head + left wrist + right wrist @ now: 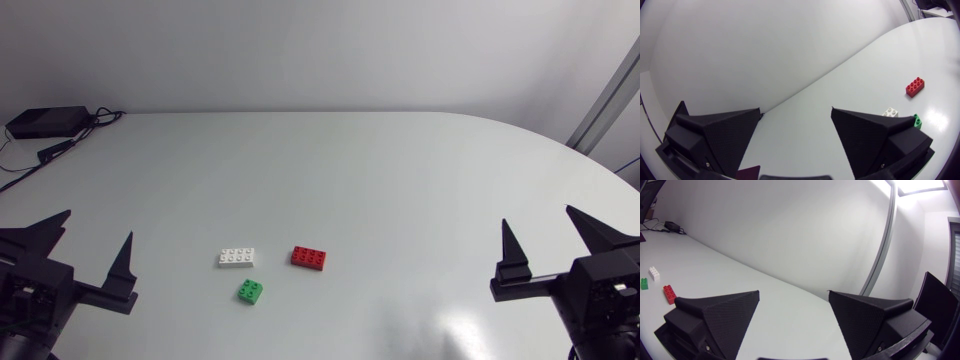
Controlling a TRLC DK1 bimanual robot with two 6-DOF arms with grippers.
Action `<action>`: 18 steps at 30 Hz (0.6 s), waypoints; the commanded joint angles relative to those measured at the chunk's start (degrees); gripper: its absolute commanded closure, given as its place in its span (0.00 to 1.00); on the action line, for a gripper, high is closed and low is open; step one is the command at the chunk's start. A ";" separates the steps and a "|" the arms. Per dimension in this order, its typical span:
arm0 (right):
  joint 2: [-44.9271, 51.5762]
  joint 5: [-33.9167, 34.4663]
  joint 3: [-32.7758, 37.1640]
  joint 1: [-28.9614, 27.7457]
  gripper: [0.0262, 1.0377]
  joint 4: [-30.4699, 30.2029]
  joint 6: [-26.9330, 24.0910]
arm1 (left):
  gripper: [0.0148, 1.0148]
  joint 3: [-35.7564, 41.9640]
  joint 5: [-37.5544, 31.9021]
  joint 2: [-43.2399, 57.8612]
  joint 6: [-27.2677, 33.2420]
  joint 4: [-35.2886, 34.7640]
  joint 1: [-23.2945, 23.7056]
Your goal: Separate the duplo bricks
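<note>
**Three bricks apart, both hands spread and clear**

Head view: toward the worktop's [350, 170] near edge lie a white duplo brick [239, 257], a red duplo brick [310, 257] beside it and a green duplo brick [250, 291] nearer the edge, none touching. The left hand [98, 224] and right hand [537, 215] sit well apart from them at the side edges, fingers spread, holding nothing.

Left wrist view: the left hand [795, 109] is spread. The red brick [915, 86], white brick [890, 112] and green brick [916, 120] lie off beside one finger.

Right wrist view: the right hand [794, 292] is spread. The white brick [654, 273], green brick [644, 283] and red brick [669, 294] lie off beside one finger.
</note>
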 commanded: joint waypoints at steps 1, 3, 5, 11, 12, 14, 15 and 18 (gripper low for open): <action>-0.41 0.23 -2.50 -0.32 0.04 -0.54 0.70 | 0.03 -0.81 0.05 -1.02 0.77 -0.63 0.13; -0.41 0.23 -2.50 -0.32 0.04 -0.54 0.70 | 0.03 -0.81 0.05 -1.02 0.68 -0.63 0.21; -0.41 0.23 -2.50 -0.32 0.04 -0.54 0.70 | 0.03 -0.81 0.05 -1.02 0.94 -0.63 0.48; -0.41 -0.92 -2.50 -7.70 0.04 -0.80 0.78 | 0.03 -0.46 0.05 -1.02 0.68 -2.22 2.85; -0.41 -1.44 -2.50 -7.35 0.04 -0.80 0.87 | 0.03 -0.46 0.05 -1.02 0.59 -2.83 2.85; -0.41 -2.06 -2.50 -7.88 0.04 -0.89 0.87 | 0.03 -0.46 0.14 -1.02 0.06 -2.74 2.41; -0.41 -2.85 -2.50 -9.20 0.04 -0.98 1.49 | 0.03 -0.37 0.14 -1.11 -0.55 -2.83 2.06; -0.41 -4.52 -2.59 -12.71 0.04 -1.07 5.62 | 0.03 -0.37 0.14 -1.02 -1.96 -2.83 2.15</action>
